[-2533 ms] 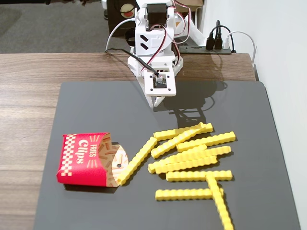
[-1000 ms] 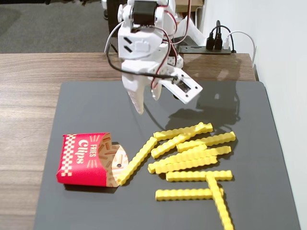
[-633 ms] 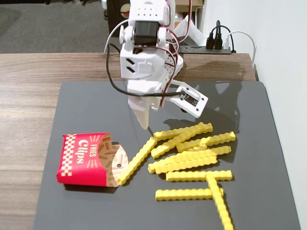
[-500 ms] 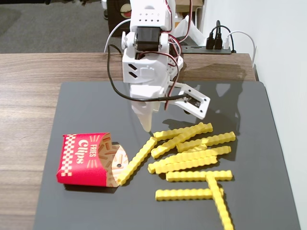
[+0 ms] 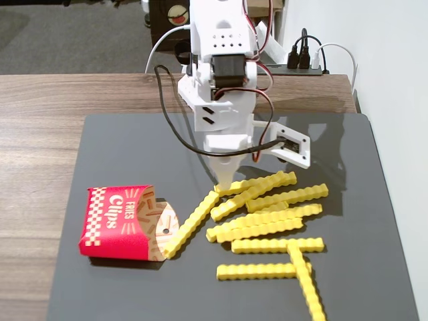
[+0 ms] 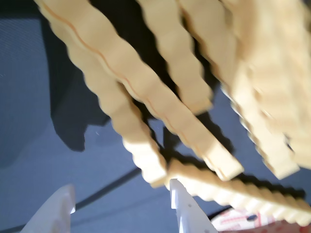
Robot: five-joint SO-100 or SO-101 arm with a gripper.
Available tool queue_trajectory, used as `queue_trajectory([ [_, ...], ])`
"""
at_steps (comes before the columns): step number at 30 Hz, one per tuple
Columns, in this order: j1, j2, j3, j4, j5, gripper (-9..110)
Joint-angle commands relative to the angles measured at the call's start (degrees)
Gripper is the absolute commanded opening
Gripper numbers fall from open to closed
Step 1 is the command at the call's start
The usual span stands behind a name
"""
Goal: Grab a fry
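Note:
Several bright yellow crinkle-cut fries (image 5: 267,214) lie in a loose pile on the dark mat (image 5: 134,147). One long fry (image 5: 190,224) runs diagonally from the pile to the mouth of the red "Fries Clips" carton (image 5: 114,221). My gripper (image 5: 251,179) points down at the pile's top left, open and empty, with one fingertip (image 5: 224,187) at the end of the topmost fry (image 5: 261,182). In the wrist view the gripper (image 6: 121,204) is open over bare mat. Fries (image 6: 146,92) fill the upper frame, and one fry (image 6: 233,189) lies beside the right finger (image 6: 182,206).
The carton lies on its side at the mat's left and shows in the wrist view's bottom right corner (image 6: 243,224). Two fries form a T (image 5: 304,267) at the front right. Wooden table (image 5: 40,134) surrounds the mat; a wall stands right and a power strip (image 5: 304,60) behind.

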Motion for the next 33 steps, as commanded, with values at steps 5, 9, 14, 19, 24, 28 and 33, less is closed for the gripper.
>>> queue_trajectory([
  [5, -1.0, -1.8, -1.9, -2.2, -1.1, 25],
  [9, -0.9, -3.8, -1.9, -3.6, -1.1, 25],
  [14, -0.9, -4.7, -1.9, -3.7, -1.5, 22],
  [19, -0.9, -5.2, -1.8, -3.7, -1.5, 13],
  [24, -1.0, -5.1, -1.7, -3.3, -1.4, 7],
  [28, -0.6, -4.6, -1.3, -2.7, -1.4, 5],
  [33, 0.0, -3.2, -0.7, -1.1, -1.5, 1],
])
